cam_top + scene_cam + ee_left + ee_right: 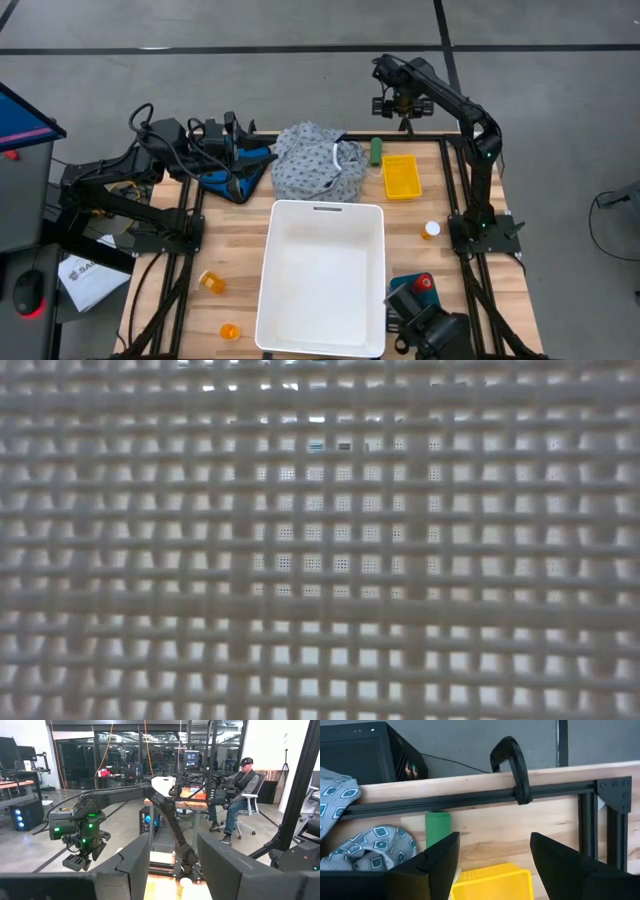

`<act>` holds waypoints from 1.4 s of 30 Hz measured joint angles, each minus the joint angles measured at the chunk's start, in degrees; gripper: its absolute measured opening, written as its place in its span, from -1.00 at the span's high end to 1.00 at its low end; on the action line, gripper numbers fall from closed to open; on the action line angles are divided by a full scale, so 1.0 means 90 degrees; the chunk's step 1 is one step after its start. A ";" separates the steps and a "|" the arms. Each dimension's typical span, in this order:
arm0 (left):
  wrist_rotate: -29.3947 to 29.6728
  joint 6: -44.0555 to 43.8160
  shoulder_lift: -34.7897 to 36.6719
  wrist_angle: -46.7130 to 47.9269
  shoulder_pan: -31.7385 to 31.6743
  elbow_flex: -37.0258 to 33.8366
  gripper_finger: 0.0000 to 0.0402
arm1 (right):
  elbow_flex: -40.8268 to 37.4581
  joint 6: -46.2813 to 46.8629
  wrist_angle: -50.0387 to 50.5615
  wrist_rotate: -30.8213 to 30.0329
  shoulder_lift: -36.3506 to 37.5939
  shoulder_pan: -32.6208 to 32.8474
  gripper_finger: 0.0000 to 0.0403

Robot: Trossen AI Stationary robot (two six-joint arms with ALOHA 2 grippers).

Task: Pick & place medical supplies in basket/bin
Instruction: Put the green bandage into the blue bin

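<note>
Green cylinder [438,827] on the table [240,250] looks next: right gripper [492,865], fingers apart and empty, must descend; left gripper [172,870] waits, likewise apart.

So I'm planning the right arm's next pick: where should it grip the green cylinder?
Probably across the middle of the green cylinder, from straight above. It lies flat on the table between the garment and the yellow tray, so fingers should straddle its round sides.

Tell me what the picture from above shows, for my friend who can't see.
An empty white bin sits mid-table, a dotted garment, green cylinder and yellow tray behind it. Both arms wait at the back corners.
</note>
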State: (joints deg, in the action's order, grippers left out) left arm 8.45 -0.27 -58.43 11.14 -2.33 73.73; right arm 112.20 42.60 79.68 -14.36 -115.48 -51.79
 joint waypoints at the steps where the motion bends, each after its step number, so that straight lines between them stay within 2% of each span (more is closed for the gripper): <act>1: 0.0000 0.0000 0.0000 0.0000 0.0000 0.0000 0.23 | 0.0000 0.0049 0.0013 0.0021 0.0000 -0.0020 -0.19; 8: 0.0000 0.0002 0.0000 0.0000 0.0000 0.0000 0.23 | -0.0219 0.0133 -0.0010 0.0564 0.0002 -0.0248 -0.19; 18: -0.0002 0.0046 0.0000 0.0002 0.0000 0.0000 0.23 | -0.2041 0.0059 -0.0902 0.1744 -0.0022 -0.0338 -0.19; 24: 0.0000 0.0051 0.0000 0.0000 0.0000 0.0000 0.23 | -0.2089 0.0264 -0.0947 0.1837 0.0032 -0.0301 -0.19; 34: 0.0000 0.0206 0.0000 0.0002 0.0000 0.0000 0.23 | -0.2091 0.0261 -0.1876 0.2200 0.0034 -0.0044 -0.19; 42: 0.0000 0.0214 0.0000 0.0000 0.0000 0.0000 0.23 | -0.2091 0.0389 -0.2143 0.2249 0.0034 -0.0085 -0.19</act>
State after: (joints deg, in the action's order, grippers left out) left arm 8.45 1.65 -58.43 11.14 -2.33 73.73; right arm 93.38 46.11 60.39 5.89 -115.18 -52.56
